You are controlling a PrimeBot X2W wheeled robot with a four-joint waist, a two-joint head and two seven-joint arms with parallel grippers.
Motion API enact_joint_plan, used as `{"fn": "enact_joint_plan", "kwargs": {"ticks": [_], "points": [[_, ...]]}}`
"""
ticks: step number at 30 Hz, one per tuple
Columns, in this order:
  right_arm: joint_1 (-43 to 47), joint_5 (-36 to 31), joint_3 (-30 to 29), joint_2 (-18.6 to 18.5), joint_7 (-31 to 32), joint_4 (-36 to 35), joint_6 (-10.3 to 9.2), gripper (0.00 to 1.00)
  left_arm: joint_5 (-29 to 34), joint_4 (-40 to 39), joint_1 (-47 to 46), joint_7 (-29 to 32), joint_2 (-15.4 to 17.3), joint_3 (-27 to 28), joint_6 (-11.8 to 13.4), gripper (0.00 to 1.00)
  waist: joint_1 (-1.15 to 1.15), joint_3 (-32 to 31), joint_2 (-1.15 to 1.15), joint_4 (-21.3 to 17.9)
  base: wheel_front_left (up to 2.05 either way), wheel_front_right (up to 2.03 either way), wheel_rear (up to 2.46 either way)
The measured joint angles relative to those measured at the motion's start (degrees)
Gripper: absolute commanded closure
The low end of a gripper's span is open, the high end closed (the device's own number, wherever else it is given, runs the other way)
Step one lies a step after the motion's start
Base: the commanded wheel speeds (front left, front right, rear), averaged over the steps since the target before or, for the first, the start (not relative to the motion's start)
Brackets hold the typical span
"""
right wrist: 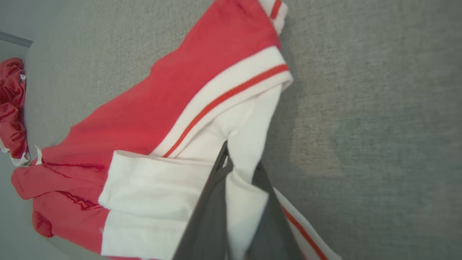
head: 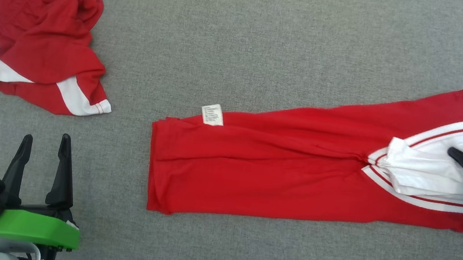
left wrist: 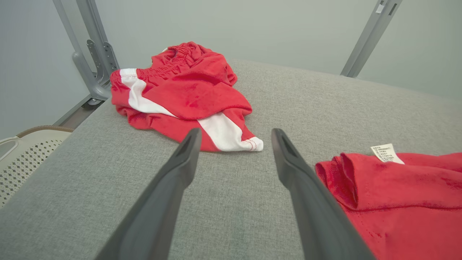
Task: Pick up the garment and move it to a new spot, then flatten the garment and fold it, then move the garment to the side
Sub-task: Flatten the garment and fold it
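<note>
With the garment (head: pixel 275 166) lying long across the grey surface (head: pixel 270 29), your right gripper (right wrist: pixel 241 164) is closed on its white fold (head: pixel 421 166) at the right end, perhaps only one layer, so lift slowly; the left gripper (head: pixel 46 137) stands wide open, empty.

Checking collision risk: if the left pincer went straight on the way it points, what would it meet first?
Most likely the crumpled red garment, at its white-striped corner; the left pincer is open and aimed there. Its height over the grey surface is unclear.
</note>
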Motion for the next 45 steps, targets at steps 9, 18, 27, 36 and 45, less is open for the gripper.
{"fn": "enact_joint_plan", "kwargs": {"ticks": [9,18,27,36,45], "points": [[3.55,-0.54,-17.22,-4.92,-2.35,8.89,-0.01,1.0,2.08,5.52,1.65,0.0,-3.61,2.89,-7.16,0.0,0.0,-4.77,0.0,-2.09,0.0,0.0,0.0],[5.94,2.34,-15.29,-0.4,3.92,-7.7,-0.02,1.0,5.33,10.18,4.23,-0.01,-7.42,5.27,-11.36,0.0,0.0,-9.25,0.0,-3.84,0.0,0.0,0.0],[6.83,1.53,1.2,8.59,5.0,-17.59,-0.02,1.0,7.32,12.96,3.83,-0.07,-9.59,6.12,-13.93,0.0,0.0,-10.46,0.0,-5.72,0.0,0.0,0.0],[1.6,-1.93,16.42,16.71,-4.74,-9.43,-0.02,1.0,8.76,15.61,1.96,-0.07,-10.6,5.92,-15.12,0.0,0.0,-8.84,0.0,-5.17,0.0,0.0,0.0],[-3.68,-1.97,24.2,19.02,-10.69,-0.03,-0.03,1.0,9.56,16.96,0.9,-0.07,-11.43,5.2,-15.97,0.0,0.0,-7.39,0.0,-4.49,0.0,0.0,0.0]]}}
